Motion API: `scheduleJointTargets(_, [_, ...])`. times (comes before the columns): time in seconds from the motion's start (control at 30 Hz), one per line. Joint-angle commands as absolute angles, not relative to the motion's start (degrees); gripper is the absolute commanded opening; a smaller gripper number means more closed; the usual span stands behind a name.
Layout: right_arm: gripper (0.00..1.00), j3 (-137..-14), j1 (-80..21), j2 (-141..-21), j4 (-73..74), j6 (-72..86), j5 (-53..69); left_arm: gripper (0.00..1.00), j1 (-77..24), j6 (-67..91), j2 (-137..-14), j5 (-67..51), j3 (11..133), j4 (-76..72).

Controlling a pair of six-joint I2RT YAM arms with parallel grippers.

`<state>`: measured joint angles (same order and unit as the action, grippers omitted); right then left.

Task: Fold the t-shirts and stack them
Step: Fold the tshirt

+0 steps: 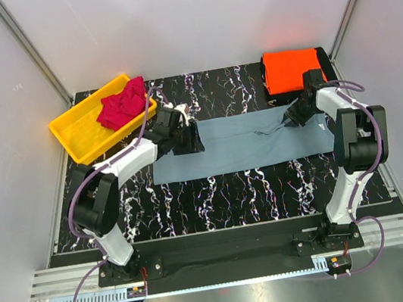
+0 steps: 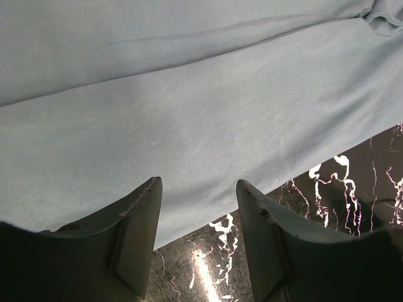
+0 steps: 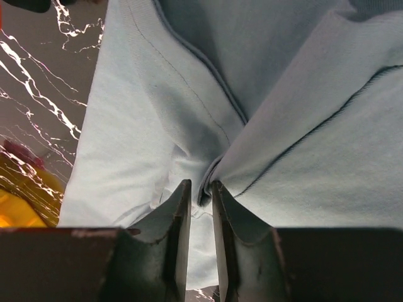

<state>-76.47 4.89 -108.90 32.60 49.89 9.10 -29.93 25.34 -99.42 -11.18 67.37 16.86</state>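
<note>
The grey-blue t-shirt [image 1: 246, 140] lies as a long flat band across the black marbled mat [image 1: 231, 192]. My left gripper [image 1: 190, 139] hovers open over its left end, with the fingertips [image 2: 153, 185] straddling the shirt's edge [image 2: 189, 113] and nothing between them. At the right end my right gripper [image 1: 291, 120] is still slightly open around a raised fold of the same shirt [image 3: 302, 126], and cloth is not yet pinched between the narrow jaws [image 3: 200, 184]. The orange t-shirt [image 1: 292, 68] sits folded at the back right. The crimson t-shirt [image 1: 121, 106] lies crumpled in the bin.
A yellow plastic bin [image 1: 80, 136] stands at the back left corner of the mat, just behind my left arm. The folded orange shirt is close behind my right wrist. White walls enclose the table on three sides.
</note>
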Motion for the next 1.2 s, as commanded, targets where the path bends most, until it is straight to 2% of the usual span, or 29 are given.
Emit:
scheduleJointTargets(0.0, [0.27,-78.49,4.31,-108.54,31.64,50.27,9.67,0.55,-29.71,25.40,-99.49,-11.34,66.97,14.33])
scheduleJointTargets(0.17, [0.21,-78.66,4.22,-108.37,32.08,50.36,9.67,0.55,-29.71,25.49,-100.19,-10.73,67.06,14.24])
scheduleJointTargets(0.3, [0.15,-79.19,4.22,-108.02,32.25,50.27,9.93,0.55,-29.62,26.45,-101.69,-3.46,67.32,16.25])
scheduleJointTargets(0.43, [0.24,-80.15,4.13,-108.54,32.60,49.92,10.37,0.55,-29.27,27.51,-103.44,3.59,67.24,17.58])
scheduleJointTargets(0.5, [0.15,-80.51,4.22,-109.07,32.69,49.83,10.02,0.55,-29.27,28.04,-103.97,5.09,67.24,17.93])
scheduleJointTargets(0.57, [0.00,-81.03,4.13,-109.60,32.61,49.49,10.19,0.55,-29.18,28.21,-104.85,5.45,67.15,18.28])
scheduleJointTargets(1.17, [0.00,-94.22,-3.16,-118.21,26.55,36.57,15.20,0.55,-29.27,28.56,-105.99,5.80,66.36,18.28])
